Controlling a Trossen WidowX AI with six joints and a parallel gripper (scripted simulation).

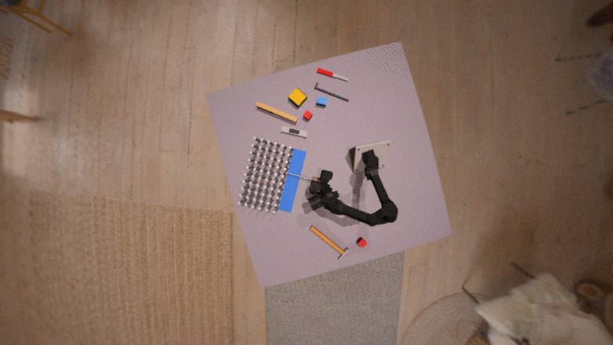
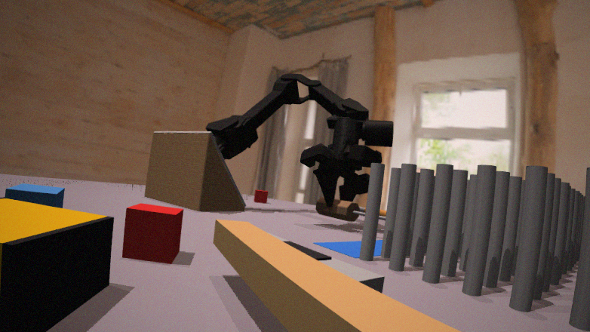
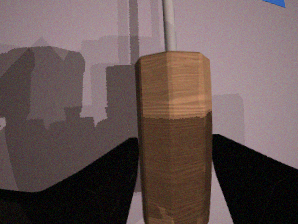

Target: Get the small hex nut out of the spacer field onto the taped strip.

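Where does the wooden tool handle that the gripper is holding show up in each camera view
Top: the wooden handle sits just right of the blue strip, mostly under the gripper.
Exterior: centre, low above the table, clamped under the black fingers, left of the nearest spacer.
Wrist: upright in the middle of the picture.
Shared landmark: the blue strip.
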